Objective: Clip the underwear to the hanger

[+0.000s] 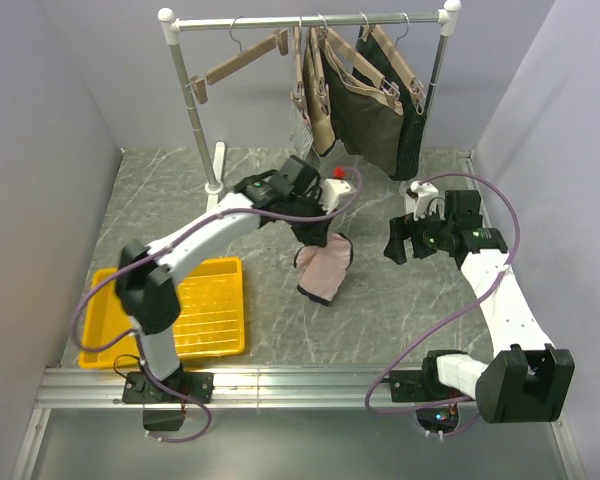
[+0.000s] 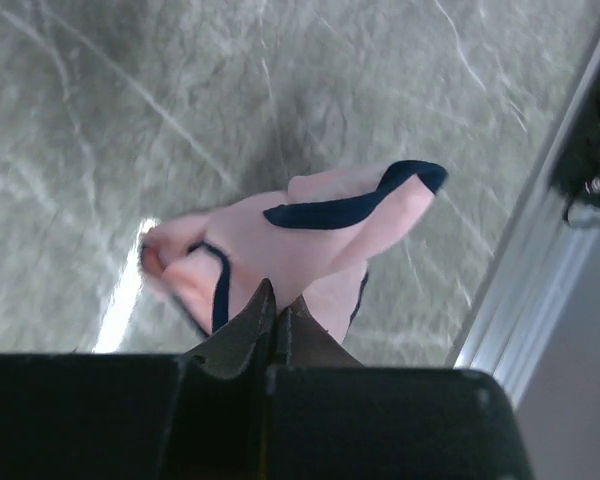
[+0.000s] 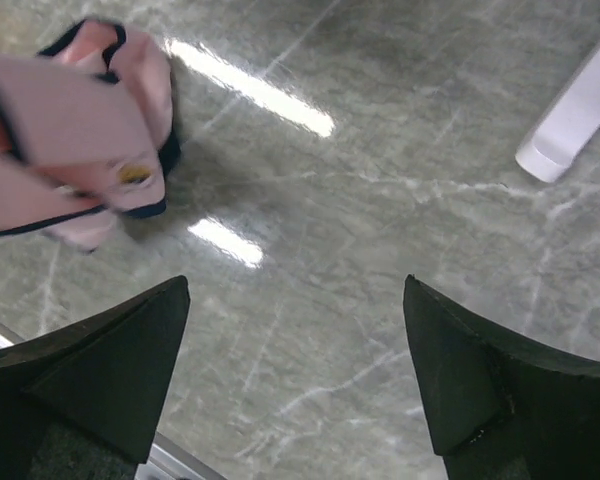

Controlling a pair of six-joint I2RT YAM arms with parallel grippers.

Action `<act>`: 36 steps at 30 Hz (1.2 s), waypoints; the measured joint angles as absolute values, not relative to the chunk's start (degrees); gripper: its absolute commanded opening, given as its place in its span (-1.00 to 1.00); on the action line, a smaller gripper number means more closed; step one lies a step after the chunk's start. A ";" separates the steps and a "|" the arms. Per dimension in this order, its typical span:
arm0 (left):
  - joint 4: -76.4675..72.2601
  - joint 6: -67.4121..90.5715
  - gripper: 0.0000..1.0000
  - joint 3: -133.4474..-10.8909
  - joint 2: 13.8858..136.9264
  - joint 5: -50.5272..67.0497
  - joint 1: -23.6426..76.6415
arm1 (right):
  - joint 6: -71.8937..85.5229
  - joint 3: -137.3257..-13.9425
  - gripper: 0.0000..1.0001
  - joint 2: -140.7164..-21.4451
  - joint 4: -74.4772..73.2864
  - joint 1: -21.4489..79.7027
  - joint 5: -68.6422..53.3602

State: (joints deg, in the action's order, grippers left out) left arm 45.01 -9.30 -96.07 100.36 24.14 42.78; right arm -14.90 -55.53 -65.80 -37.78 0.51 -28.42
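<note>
The pale pink underwear (image 1: 325, 268) with navy edging hangs bunched from my left gripper (image 1: 316, 238) above the middle of the table. In the left wrist view the jaws (image 2: 278, 302) are pinched shut on the pink cloth (image 2: 310, 225). My right gripper (image 1: 396, 246) is open and empty, to the right of the underwear and apart from it. Its wrist view shows the underwear (image 3: 75, 130) at upper left, with a small round mark, beyond the spread fingers (image 3: 295, 300). The empty tan hanger (image 1: 242, 62) hangs tilted on the rail at back left.
A white clothes rack (image 1: 195, 110) stands at the back, with dark olive garments (image 1: 365, 110) on other tan hangers at the right. A yellow tray (image 1: 180, 310) lies at front left. A white rack foot (image 3: 570, 120) lies near my right gripper.
</note>
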 measured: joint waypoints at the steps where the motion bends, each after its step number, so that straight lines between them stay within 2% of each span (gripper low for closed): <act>1: 44.38 -8.03 -0.95 -97.12 102.89 24.23 43.20 | -15.55 -55.53 0.85 -65.69 -38.22 0.12 -28.64; 4: 42.48 -4.62 -0.84 -101.30 109.89 24.40 43.59 | -18.02 -55.53 0.77 -65.25 -39.94 -2.35 -29.45; 7: 39.79 -0.14 -0.26 -105.86 115.87 24.25 43.53 | -20.86 -55.53 0.65 -64.38 -42.28 -5.10 -30.20; 8: 38.89 1.15 0.08 -106.80 117.12 24.12 43.46 | -22.00 -55.53 0.61 -63.86 -42.96 -5.74 -30.35; 11: 35.99 4.29 0.53 -107.46 118.69 23.92 43.31 | -25.98 -55.05 0.51 -61.80 -44.03 -6.28 -31.40; 18: 33.17 5.04 0.57 -105.19 117.40 25.32 41.95 | -36.62 -48.75 0.33 -57.21 -43.92 2.11 -30.65; 25: 29.82 -0.47 0.61 -85.30 102.52 32.58 31.05 | -47.88 -37.52 0.22 -57.10 -36.67 16.80 -22.02; 31: 26.79 -4.19 0.61 -77.71 95.70 39.62 26.72 | -55.40 -29.10 0.20 -58.19 -29.04 28.64 -14.96; 36: 25.04 -6.87 0.58 -73.43 94.76 41.39 27.49 | -57.87 -28.75 0.20 -63.29 -22.28 31.70 -11.66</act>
